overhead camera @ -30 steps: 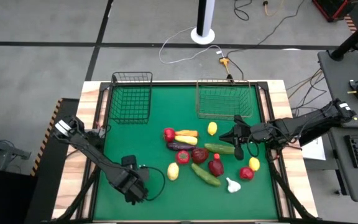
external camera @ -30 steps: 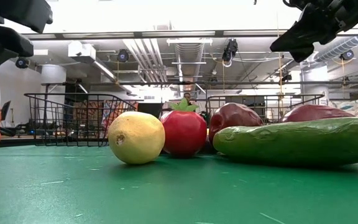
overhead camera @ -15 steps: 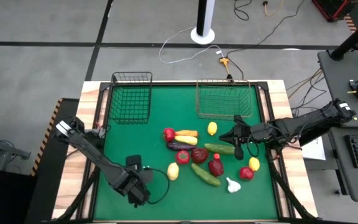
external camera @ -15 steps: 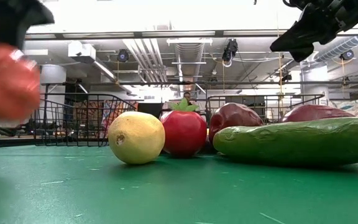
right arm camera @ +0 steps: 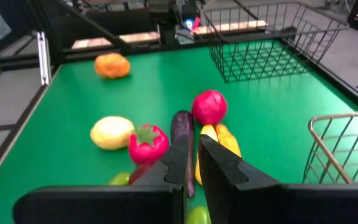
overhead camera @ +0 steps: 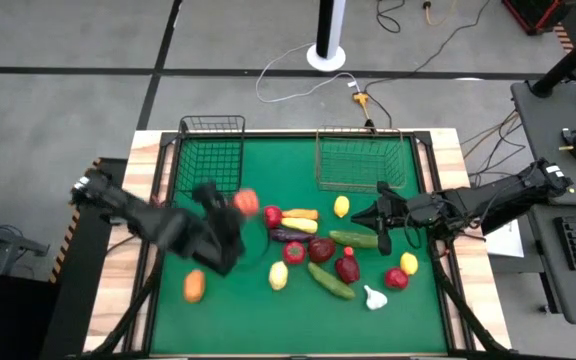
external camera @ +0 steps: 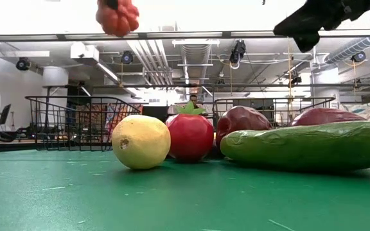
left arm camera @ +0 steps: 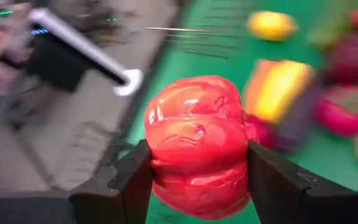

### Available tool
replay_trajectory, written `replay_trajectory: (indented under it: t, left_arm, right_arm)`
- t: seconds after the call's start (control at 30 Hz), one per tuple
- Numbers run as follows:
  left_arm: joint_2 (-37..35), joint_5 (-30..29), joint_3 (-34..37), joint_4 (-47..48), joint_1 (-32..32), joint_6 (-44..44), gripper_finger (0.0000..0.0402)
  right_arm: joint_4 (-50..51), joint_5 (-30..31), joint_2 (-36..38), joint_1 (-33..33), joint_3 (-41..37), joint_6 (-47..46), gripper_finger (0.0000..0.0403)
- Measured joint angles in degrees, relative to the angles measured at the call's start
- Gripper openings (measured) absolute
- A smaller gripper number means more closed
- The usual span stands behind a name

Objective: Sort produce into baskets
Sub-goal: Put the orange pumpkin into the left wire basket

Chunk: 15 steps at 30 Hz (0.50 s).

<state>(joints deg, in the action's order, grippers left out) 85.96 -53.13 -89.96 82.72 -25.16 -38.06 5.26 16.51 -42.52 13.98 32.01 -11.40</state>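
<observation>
though blurred – left gripper around red pepper

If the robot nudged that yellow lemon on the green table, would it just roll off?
Probably yes. The lemon is rounded and rests on a small patch of the flat green table, so a push would likely send it rolling, perhaps wobbling since it is slightly oval. It looks like a hard, glossy toy, so it should keep its shape and might slip.

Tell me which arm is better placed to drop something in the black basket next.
Left. The left gripper already holds a red pepper raised beside the black basket. The right gripper hangs empty over the cucumber.
</observation>
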Motion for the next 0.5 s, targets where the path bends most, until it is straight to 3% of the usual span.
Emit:
replay_trajectory:
  t: [0.13,0.23,0.5]
  left_arm:
    - [-5.3,-1.7,2.0,1.8,12.7,2.4,0.0198]
    - [-8.9,1.9,5.1,1.0,24.9,7.3,0.0199]
    - [-14.1,30.8,19.0,-20.9,56.9,30.0,0.0201]
  right_arm:
    - [0.0,0.0,0.0,0.0,1.3,0.0,0.0028]
    - [0.0,0.0,0.0,0.0,2.2,0.0,0.0028]
    - [0.0,0.0,0.0,0.0,3.0,-0.2,0.0028]
